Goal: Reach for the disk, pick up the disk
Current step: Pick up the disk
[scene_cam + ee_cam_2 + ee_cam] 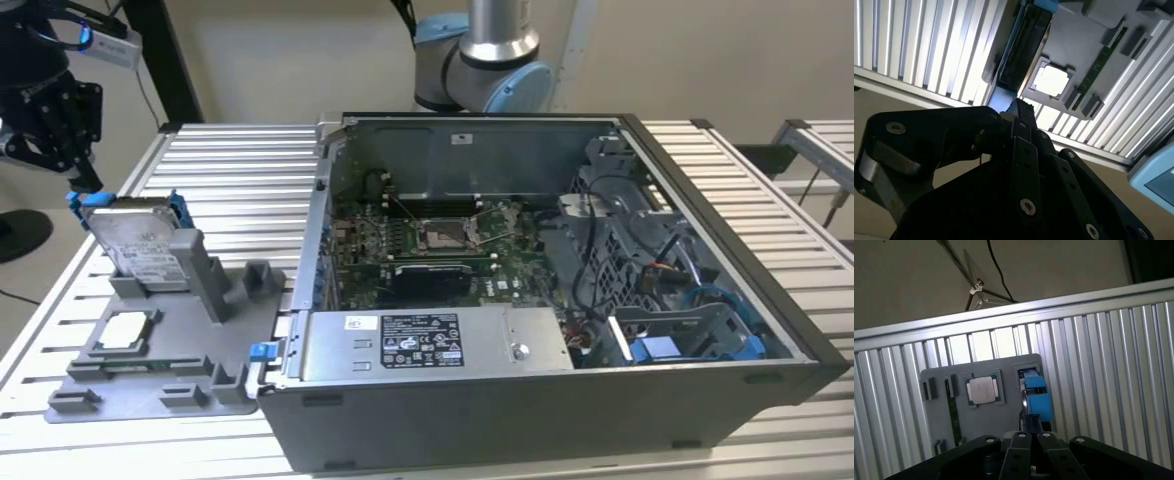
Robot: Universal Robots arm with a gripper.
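Lining up matters: we want the gripper [83, 182] right over the top of the disk [140, 245]. We can tell that gripper is pressed together.

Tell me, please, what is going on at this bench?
A robot arm is working on the disk, which stands on edge in a grey holder on the slatted table, to the exterior view's left of an open computer case. The gripper hangs right at the disk's top corner, by its blue rail. I cannot tell whether it touches. The disk sits in the holder, not lifted.
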